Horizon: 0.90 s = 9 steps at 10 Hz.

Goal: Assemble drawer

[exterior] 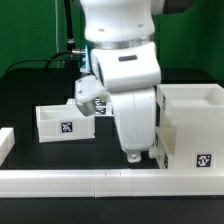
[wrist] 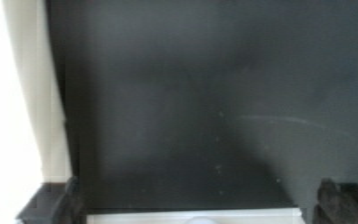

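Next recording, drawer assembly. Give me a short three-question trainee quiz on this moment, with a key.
1. True or false: in the wrist view the fingers are pressed shut against each other.
2. In the exterior view, where does the tall housing stand relative to the arm? A) on the exterior view's left B) on the exterior view's right C) hidden behind it
3. Fill in: the small tray on the exterior view's left sits on a table coloured ____.

Key: 1 false, they stand wide apart; 2 B; 3 black.
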Motion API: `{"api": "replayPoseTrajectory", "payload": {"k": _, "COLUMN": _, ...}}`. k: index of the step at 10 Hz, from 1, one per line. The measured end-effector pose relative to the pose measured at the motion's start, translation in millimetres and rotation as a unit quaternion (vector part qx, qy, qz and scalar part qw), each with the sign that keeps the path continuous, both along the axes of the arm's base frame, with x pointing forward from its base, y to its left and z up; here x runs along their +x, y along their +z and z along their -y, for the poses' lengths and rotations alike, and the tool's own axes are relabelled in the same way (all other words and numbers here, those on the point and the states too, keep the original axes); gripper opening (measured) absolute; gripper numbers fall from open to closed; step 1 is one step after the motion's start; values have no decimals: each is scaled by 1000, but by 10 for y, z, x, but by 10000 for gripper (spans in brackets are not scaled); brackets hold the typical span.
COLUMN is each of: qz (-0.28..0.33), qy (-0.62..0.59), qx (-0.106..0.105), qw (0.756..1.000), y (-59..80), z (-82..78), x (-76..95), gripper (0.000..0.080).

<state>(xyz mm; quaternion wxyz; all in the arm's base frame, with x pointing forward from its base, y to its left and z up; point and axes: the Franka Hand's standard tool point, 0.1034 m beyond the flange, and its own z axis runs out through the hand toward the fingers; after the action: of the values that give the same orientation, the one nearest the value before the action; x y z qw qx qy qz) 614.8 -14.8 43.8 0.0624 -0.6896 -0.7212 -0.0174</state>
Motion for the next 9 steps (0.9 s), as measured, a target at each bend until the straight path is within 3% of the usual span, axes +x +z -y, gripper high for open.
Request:
{"api": "replayPoseTrajectory", "payload": {"k": 2, "qz": 11, "qy": -7, "qx": -7, "qw": 1000, "y": 190, "z": 210, "x": 70, "gripper": 649}}
{"api": "replayPoseTrajectory", "payload": {"k": 3, "qz": 23, "qy": -16, "qx": -13, "qw": 1000, "y": 375, "z": 368, "x": 145, "gripper": 649}}
{"api": "replayPoseTrajectory", "payload": {"k": 5, "qz": 40, "qy": -35, "qx": -20, "qw": 998, "y": 547, "z": 572, "x": -9, "gripper": 649}}
{"api": "replayPoseTrajectory", "payload": {"k": 7, "qz": 35, "qy": -46, "qx": -24, "qw": 998, "y": 595, "z": 722, "x": -240, "gripper": 649}}
{"api": "replayPoseTrajectory", "payload": {"k": 9, "qz": 29, "qy": -57, "qx": -25, "qw": 998, "y": 530, "z": 850, "x": -397, "gripper": 649}}
